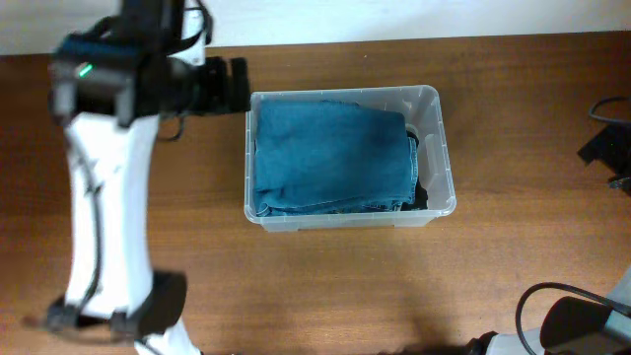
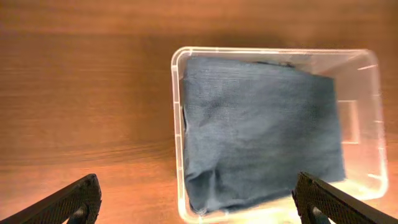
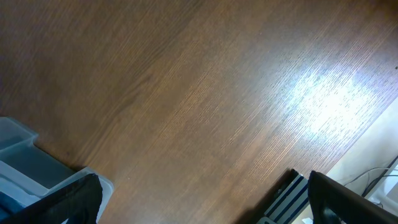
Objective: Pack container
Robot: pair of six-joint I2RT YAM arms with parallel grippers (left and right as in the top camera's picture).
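Overhead: container (image 1: 441, 148) sits on the wooden table (image 1: 325, 286), a little right of centre and nearer the far edge, long side running left to right. A folded blue denim cloth (image 1: 330, 158) lies inside it and fills the left end and the middle. A strip at the right end is uncovered, and something dark shows there beside the cloth, too small to identify. In the left wrist view a moulded handle recess shows in the clear end wall by that bare strip. The left arm (image 1: 108, 197) reaches up the left side of the table, and its left gripper (image 2: 196, 183) is just beside the container's far left corner in the overhead view. Its fingers are spread wide with nothing pinched; one finger (image 2: 74, 202) appears over bare wood, the other over the container's near corner. The right gripper (image 3: 204, 180) is likewise spread wide and grips nothing, looking down on bare table wood. A corner of the container shows at the lower left of the right wrist view, beside one finger. Overhead, only part of the right arm (image 1: 577, 325) shows at the lower right corner, well apart from the container. A dark object (image 1: 606, 143) sits at the right edge, unclear what it is
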